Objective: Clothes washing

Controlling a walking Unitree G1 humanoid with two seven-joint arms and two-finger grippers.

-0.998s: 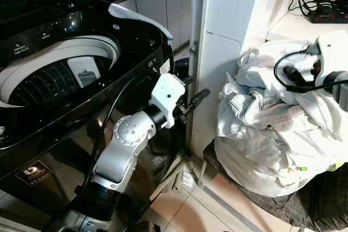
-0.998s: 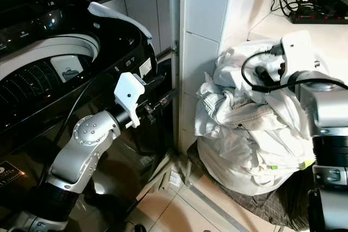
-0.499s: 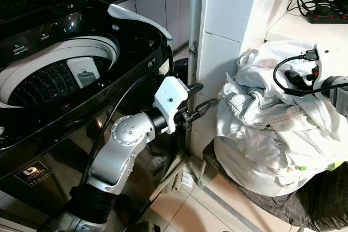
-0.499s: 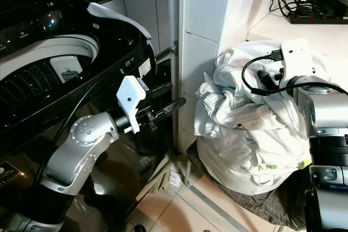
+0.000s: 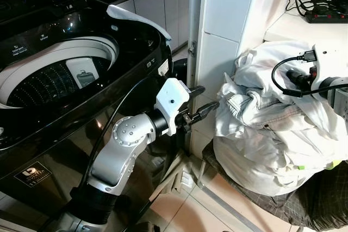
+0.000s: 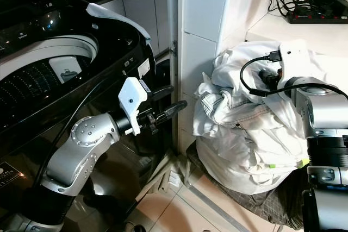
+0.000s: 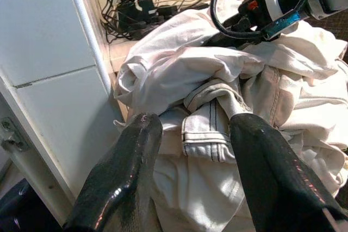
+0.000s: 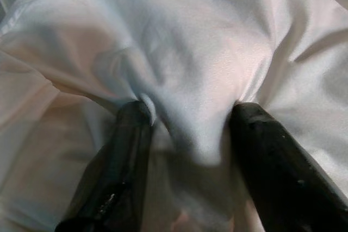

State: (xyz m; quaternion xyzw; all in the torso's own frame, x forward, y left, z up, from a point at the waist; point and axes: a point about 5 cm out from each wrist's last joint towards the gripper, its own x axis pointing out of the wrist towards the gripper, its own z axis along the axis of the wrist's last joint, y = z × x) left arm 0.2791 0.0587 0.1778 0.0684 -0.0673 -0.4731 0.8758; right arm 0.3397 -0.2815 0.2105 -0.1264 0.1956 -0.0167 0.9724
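- Beside your washing machine: white laundry heap.
- Your left gripper: fingers spread, just short of the heap.
- Your right gripper: fingers parted, pressed into cloth.

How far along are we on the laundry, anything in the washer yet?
Done: the washing machine is open; no clothes show in its drum. In hand: the right gripper presses open jaws into the white clothes pile; the left gripper, open, points at it. Left: grasping, carrying and loading.

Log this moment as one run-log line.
left gripper: open, beside clothes pile | right gripper: open, fingers pressed into pile | washing machine: lid open
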